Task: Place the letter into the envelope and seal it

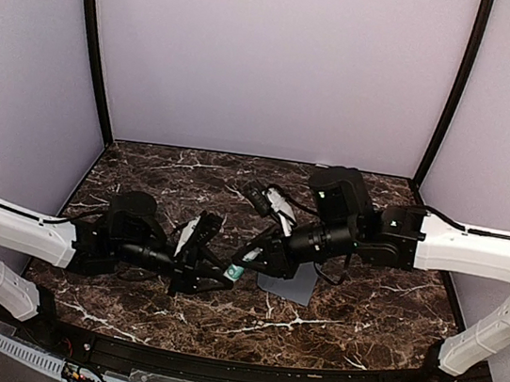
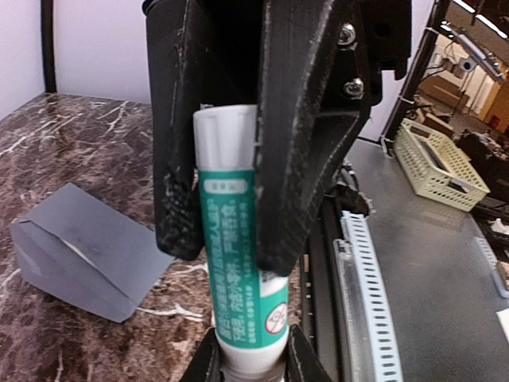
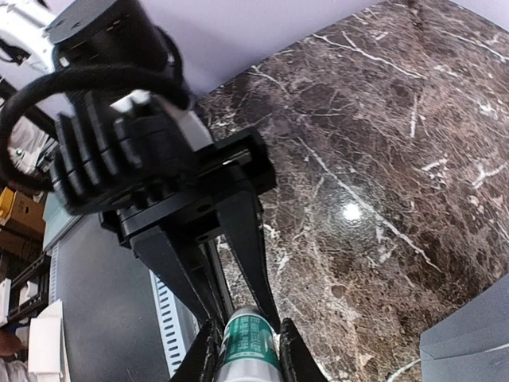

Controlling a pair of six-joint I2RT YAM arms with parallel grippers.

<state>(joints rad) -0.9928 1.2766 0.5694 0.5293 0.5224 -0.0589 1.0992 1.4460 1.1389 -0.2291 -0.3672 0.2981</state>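
The dark marble tabletop (image 1: 373, 188) fills the space between the lilac walls. The two white-and-black arms reach in from its near corners, the left arm (image 1: 17, 224) low on the left and the right arm (image 1: 474, 252) coming across from the right. They meet just left of the middle.

The envelope (image 1: 291, 288) lies on the tabletop about midway between the side edges, a little nearer the near edge. It sits partly under the right arm's wrist and touches neither claw. Seen from the left wrist, its flap side looks lifted rather than pressed flat, and a thin pale sliver shows along the fold. I cannot tell whether that sliver is the letter, and no cream sheet shows anywhere else.

Both claws are clamped on one small object held clear of the marble, a white glue stick (image 2: 238, 239) with a green printed label. The left gripper (image 2: 253, 362) pinches its lower end. The right gripper (image 3: 248, 346) is clenched on the other end, its fingers lying along the white cap.
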